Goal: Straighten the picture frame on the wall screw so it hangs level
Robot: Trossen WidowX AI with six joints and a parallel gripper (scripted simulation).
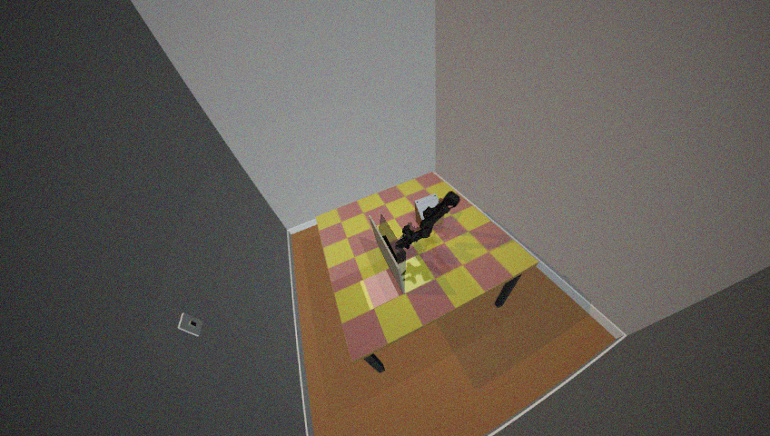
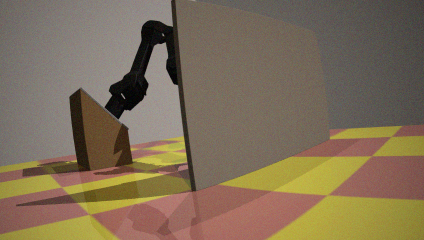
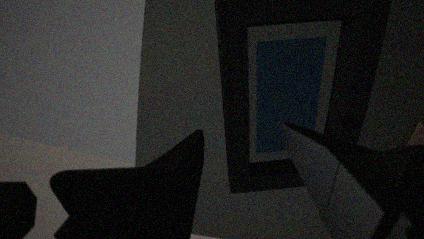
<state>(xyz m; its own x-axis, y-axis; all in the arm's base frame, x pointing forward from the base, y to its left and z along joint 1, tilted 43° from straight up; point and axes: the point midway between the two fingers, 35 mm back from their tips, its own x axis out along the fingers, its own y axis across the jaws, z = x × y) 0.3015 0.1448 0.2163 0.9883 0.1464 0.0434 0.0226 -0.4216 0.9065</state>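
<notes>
The picture frame (image 1: 389, 244) (image 3: 235, 100) has a black border, a grey inner mat and a blue centre. It hangs on the robot's side of the upright board (image 1: 402, 278) (image 2: 252, 98) (image 3: 181, 75). My gripper (image 1: 399, 246) (image 3: 244, 128) is open and empty, close in front of the frame. In the wrist view the right finger overlaps the frame's lower right corner, and the left finger stands left of the frame over bare board. Whether a finger touches it cannot be told. The board hides frame and gripper in the exterior view. The screw is not visible, and the frame's true tilt is unclear.
The board stands on a pink and yellow checkered table (image 1: 399, 318) (image 2: 380, 178). The arm rises from a slanted wooden base block (image 2: 102, 142) behind the gripper. A small wall plate (image 1: 185, 322) is on the dark wall, away from the table.
</notes>
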